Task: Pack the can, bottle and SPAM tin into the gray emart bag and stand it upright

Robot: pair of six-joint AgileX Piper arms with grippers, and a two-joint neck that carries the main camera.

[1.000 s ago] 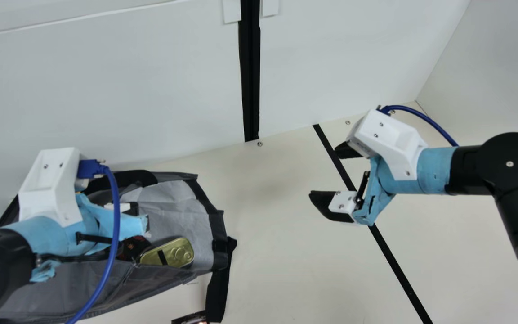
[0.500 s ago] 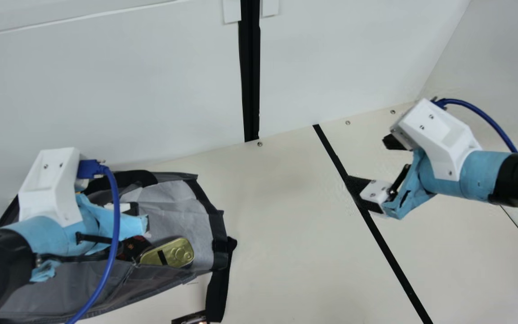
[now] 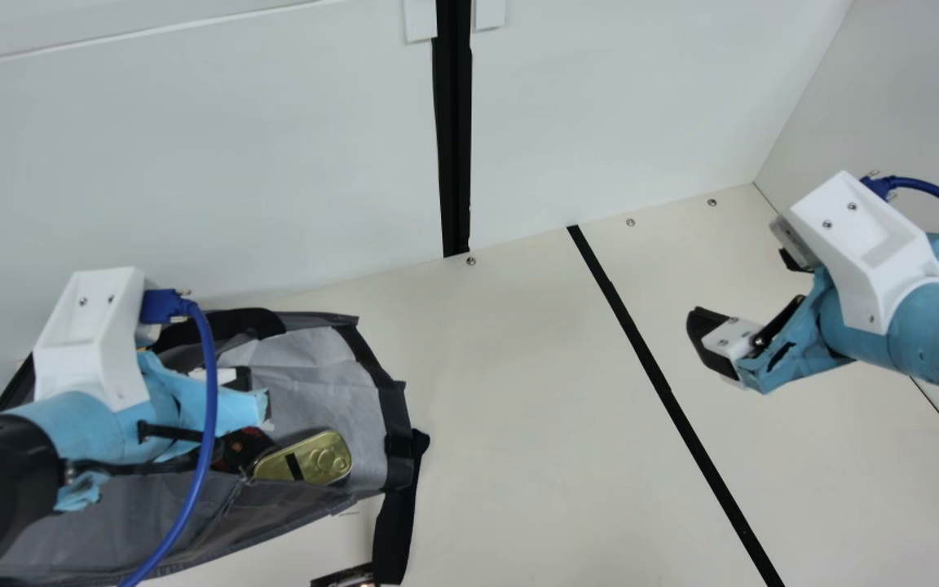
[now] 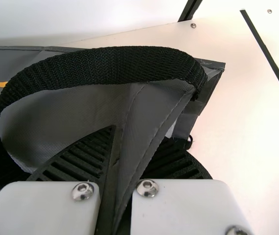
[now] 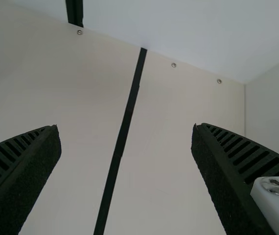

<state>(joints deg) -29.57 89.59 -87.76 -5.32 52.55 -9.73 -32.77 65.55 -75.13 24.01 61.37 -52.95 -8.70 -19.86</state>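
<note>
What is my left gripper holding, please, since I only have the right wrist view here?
Observer: In the left wrist view, the left gripper is shut on a fold of the gray bag.
Operator: Thank you. Can you see anything packed inside that bag?
Observer: Yes, the main view shows a gold tin lying inside, by the bag's edge that is lower in that picture.
Operator: And how does the right gripper stand relative to the bag?
Observer: In the main view, the right gripper is apart from the bag, well over to its right.
</note>
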